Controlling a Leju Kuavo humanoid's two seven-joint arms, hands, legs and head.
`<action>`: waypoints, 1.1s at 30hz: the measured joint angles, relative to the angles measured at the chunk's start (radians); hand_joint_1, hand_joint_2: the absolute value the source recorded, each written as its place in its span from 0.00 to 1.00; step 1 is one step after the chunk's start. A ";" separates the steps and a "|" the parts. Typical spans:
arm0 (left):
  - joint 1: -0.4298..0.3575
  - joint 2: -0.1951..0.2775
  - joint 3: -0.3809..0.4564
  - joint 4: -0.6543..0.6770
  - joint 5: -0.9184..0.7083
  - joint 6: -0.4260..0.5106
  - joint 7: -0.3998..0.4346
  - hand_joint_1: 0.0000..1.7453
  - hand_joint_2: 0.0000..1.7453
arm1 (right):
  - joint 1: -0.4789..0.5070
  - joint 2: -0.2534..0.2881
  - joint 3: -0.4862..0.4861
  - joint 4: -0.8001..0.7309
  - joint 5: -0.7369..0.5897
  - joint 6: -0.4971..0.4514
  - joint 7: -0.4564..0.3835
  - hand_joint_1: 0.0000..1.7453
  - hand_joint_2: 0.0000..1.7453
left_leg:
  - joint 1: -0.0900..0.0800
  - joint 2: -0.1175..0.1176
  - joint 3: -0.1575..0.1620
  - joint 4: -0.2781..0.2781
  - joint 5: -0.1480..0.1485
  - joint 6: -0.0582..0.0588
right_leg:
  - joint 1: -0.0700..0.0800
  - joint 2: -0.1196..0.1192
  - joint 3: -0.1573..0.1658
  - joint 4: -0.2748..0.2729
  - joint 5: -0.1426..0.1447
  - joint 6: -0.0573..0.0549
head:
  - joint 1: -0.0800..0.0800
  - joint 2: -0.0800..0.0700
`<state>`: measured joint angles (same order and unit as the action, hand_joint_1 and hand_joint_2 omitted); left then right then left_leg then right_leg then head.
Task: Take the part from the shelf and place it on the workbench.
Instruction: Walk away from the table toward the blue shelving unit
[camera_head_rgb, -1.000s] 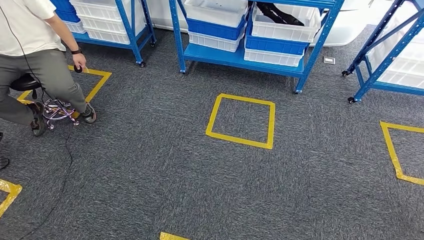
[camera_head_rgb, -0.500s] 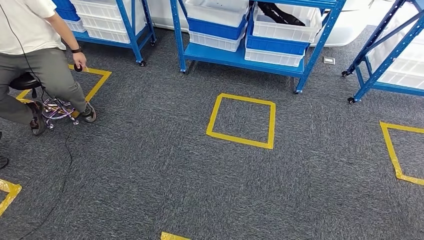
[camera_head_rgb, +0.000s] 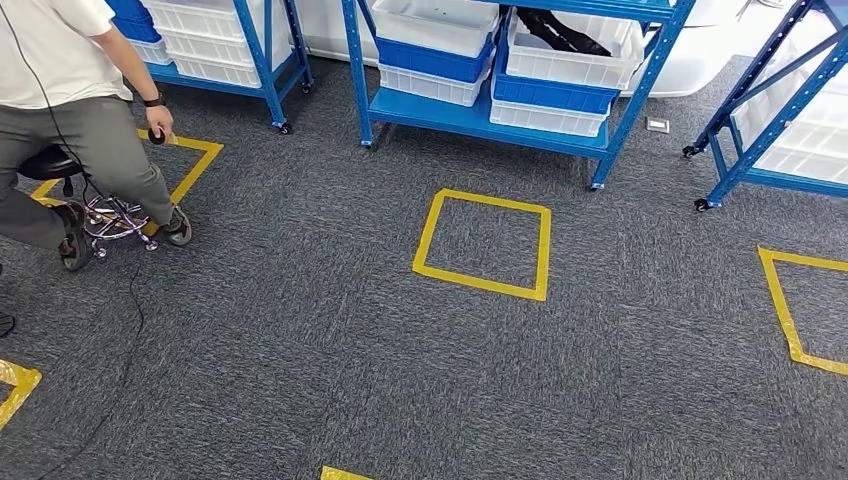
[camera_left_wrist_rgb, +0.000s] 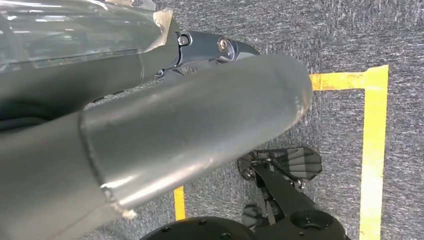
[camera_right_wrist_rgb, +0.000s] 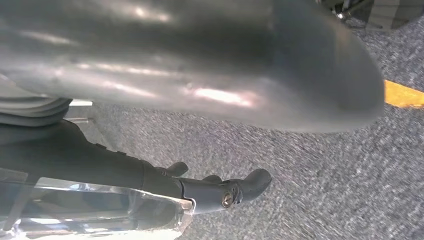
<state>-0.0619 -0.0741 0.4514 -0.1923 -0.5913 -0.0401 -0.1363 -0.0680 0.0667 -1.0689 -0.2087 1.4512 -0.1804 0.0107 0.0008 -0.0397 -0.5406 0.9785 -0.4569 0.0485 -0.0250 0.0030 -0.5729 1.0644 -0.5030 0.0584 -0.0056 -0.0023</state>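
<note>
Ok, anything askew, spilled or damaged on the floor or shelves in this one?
Nothing stands out. The bins sit squarely stacked on the blue shelf, the yellow tape square lies flat on the carpet, and nothing is spilled. A thin black cable trails loosely across the carpet near the seated person, but it looks deliberate.

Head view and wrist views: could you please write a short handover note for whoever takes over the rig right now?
Left hand: holds nothing, hangs over the carpet.
Right hand: holds nothing, also hangs over the carpet.
Shelf: ahead, beyond the yellow tape square, stacked with white and blue bins. A dark item lies in the top right bin; I cannot tell whether it is the part.
Person: seated on a stool at the left.
Done: nothing picked yet.
Left: walk up to the shelf, take the part, carry it to the workbench.
</note>
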 joint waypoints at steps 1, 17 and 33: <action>0.000 0.000 0.000 0.000 0.000 0.000 0.000 0.00 0.00 | -0.001 0.000 0.000 0.000 0.000 0.000 0.000 0.00 0.00 | -0.001 -0.001 -0.001 0.005 -0.005 -0.008 | 0.000 0.001 0.023 -0.046 0.016 -0.003 | 0.000 0.000; 0.000 0.004 0.000 0.000 -0.002 0.001 0.001 0.00 0.00 | 0.000 0.005 0.000 0.000 0.004 -0.001 0.000 0.00 0.00 | 0.010 0.002 0.000 0.004 -0.009 -0.031 | 0.018 0.003 0.037 -0.069 0.026 -0.049 | -0.003 0.000; 0.000 0.007 0.000 0.000 -0.006 0.000 -0.013 0.00 0.00 | 0.000 0.008 0.000 0.000 0.005 -0.001 -0.006 0.00 0.00 | -0.007 0.001 -0.006 0.011 -0.024 -0.001 | 0.002 0.002 0.041 -0.062 0.036 -0.024 | -0.003 0.000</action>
<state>-0.0621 -0.0668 0.4515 -0.1923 -0.5971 -0.0396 -0.1490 -0.0677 0.0744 -1.0685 -0.2086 1.4564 -0.1816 0.0051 -0.0060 -0.0387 -0.5469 0.9896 -0.4811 0.0477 -0.0227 0.0053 -0.5315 1.0022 -0.4671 0.0348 -0.0089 -0.0023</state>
